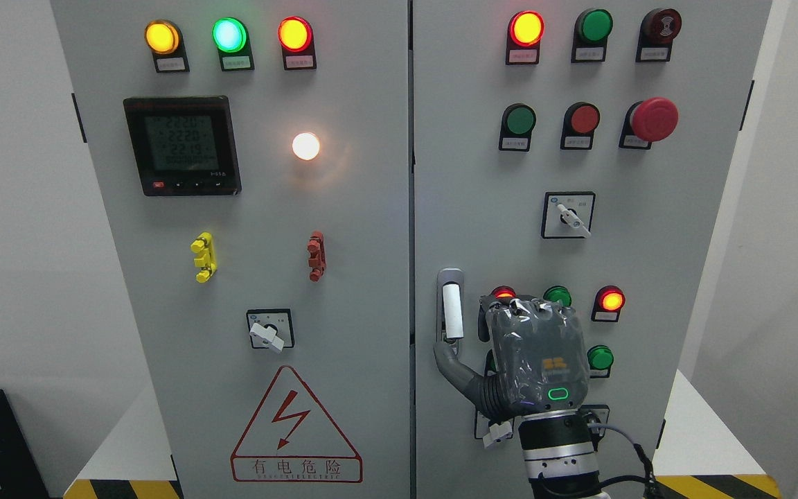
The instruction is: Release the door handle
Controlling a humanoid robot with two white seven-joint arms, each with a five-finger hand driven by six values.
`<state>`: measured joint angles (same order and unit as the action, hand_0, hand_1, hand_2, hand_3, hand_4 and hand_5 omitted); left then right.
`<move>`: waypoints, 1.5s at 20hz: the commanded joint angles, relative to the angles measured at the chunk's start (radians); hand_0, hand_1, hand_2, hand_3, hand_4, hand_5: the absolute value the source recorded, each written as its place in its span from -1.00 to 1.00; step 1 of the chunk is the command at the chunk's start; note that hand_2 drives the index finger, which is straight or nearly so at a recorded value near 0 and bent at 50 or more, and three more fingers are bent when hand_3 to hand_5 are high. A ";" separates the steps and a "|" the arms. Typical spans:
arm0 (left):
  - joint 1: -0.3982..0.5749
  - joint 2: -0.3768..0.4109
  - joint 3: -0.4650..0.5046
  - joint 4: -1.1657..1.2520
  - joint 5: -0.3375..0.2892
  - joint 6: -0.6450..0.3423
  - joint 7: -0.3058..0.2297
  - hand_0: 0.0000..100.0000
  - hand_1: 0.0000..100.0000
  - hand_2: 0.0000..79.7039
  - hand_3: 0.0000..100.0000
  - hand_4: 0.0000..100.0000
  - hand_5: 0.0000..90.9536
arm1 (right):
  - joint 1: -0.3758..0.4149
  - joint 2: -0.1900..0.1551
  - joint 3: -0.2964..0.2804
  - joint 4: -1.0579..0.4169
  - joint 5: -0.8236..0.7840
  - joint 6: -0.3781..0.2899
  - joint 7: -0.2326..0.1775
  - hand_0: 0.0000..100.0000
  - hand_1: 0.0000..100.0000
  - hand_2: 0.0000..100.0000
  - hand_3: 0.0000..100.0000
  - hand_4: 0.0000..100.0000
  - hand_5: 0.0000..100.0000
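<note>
Step in hand: pressing with thumb the release at foot of white bar-shaped door handle in grey metal recess, lower centre of frame, on right cabinet door.

Right hand (grey, back toward camera) sits just right of handle. Thumb reaches left to handle's lower end, seemingly touching. Other fingers curled, beside handle, not around it.

Best approach, judged: press release with thumb first, then draw hand straight back, avoiding nearby indicator lamps.

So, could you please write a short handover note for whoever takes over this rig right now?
Right hand: grey, arm entering from bottom right; fingers curled at the cabinet's right door, thumb reaching to the foot of the white upright door handle. I cannot tell whether it touches.
Left hand: out of view.
Grey cabinet doors: both look shut.
Done: the hand holds nothing.
Left: press the handle's release with the thumb, then draw the hand clear of the panel's round lamps and buttons.
</note>
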<state>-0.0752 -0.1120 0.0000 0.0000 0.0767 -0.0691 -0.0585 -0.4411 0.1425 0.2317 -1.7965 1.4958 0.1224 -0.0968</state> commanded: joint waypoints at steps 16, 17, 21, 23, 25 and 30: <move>0.000 0.000 -0.021 -0.020 0.000 0.000 0.000 -1.00 -1.00 -0.95 -0.81 -0.97 -1.00 | -0.025 0.000 -0.006 0.048 0.000 0.016 -0.003 -0.72 -0.09 0.53 1.00 0.95 0.83; 0.000 0.000 -0.021 -0.020 0.000 0.000 0.000 -1.00 -1.00 -0.95 -0.81 -0.97 -1.00 | -0.022 0.000 -0.006 0.046 0.000 0.016 -0.004 -0.72 -0.09 0.53 1.00 0.95 0.83; 0.000 0.000 -0.021 -0.020 0.000 0.000 0.000 -1.00 -1.00 -0.95 -0.81 -0.97 -1.00 | -0.011 0.000 -0.006 0.043 0.000 0.016 -0.007 -0.69 -0.09 0.53 1.00 0.95 0.83; 0.000 0.000 -0.021 -0.020 0.000 0.000 0.000 -1.00 -1.00 -0.94 -0.81 -0.97 -1.00 | -0.005 0.000 -0.008 0.042 0.000 0.016 -0.007 -0.69 -0.09 0.53 1.00 0.95 0.83; 0.000 0.000 -0.021 -0.020 0.000 0.000 0.000 -1.00 -1.00 -0.94 -0.81 -0.97 -1.00 | -0.004 0.000 -0.008 0.040 0.000 0.016 -0.009 -0.69 -0.07 0.53 1.00 0.95 0.83; 0.000 0.000 -0.021 -0.020 0.000 0.000 0.000 -1.00 -1.00 -0.94 -0.81 -0.98 -1.00 | -0.004 0.000 -0.008 0.034 0.000 0.016 -0.011 -0.63 -0.09 0.53 1.00 0.95 0.83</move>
<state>-0.0752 -0.1120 0.0000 0.0000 0.0767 -0.0692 -0.0585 -0.4488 0.1426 0.2260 -1.7567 1.4956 0.1383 -0.1057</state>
